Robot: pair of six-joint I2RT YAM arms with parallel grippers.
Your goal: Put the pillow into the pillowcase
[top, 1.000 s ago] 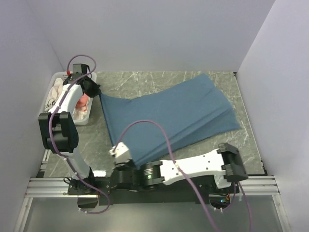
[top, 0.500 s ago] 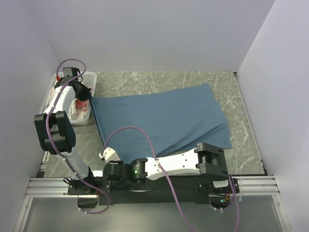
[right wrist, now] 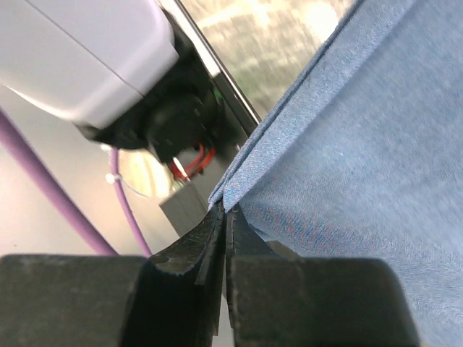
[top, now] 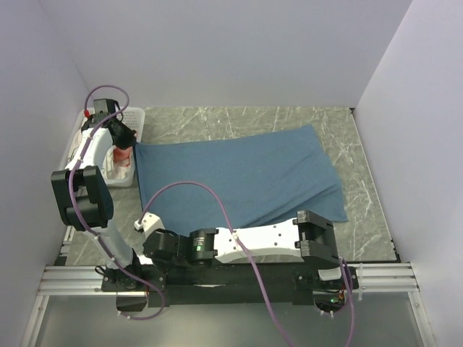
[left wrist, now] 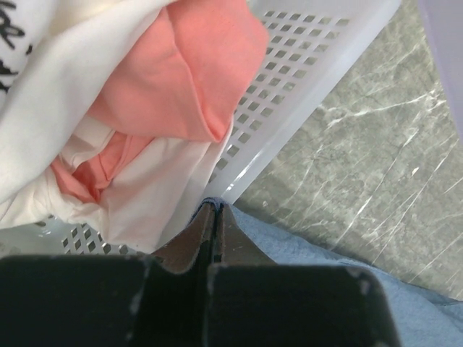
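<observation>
Pillowcase spread flat on counter; L claw & R claw each clamped on a corner. No pillow in view; stuffing all left.

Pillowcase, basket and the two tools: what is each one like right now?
pillowcase: spread out, two corners pinched.
left tool: shut on a pillowcase corner.
right tool: shut on another pillowcase corner.
basket: holds white and pink cloth.
</observation>
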